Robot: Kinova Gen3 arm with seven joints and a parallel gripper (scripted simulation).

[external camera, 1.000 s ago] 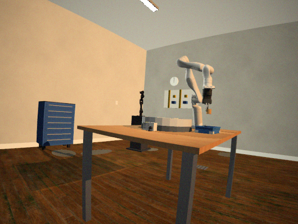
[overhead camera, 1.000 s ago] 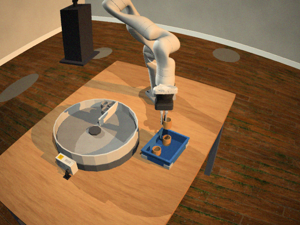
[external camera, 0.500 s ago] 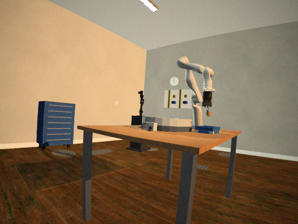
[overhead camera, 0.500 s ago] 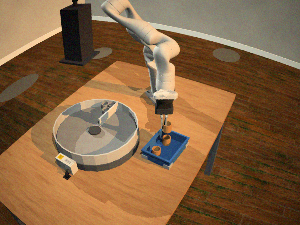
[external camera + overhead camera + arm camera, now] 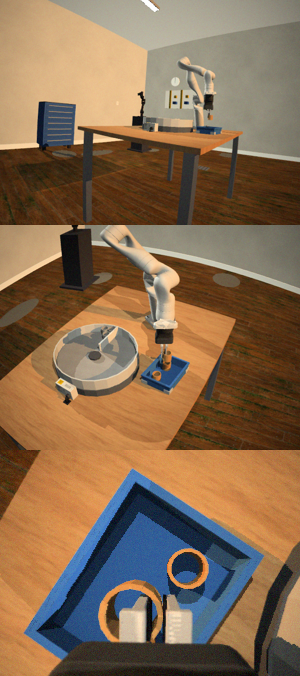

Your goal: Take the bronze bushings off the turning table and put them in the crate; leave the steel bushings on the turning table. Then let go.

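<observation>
A third bronze ring-shaped bushing is held by its wall in the pincer above the blue crate, beside two already delivered; release remains.

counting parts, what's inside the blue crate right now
Two bronze bushings stand in the crate: one near its front, one partly hidden behind the third, which the hand holds above. The floor under that one is hidden.
</observation>
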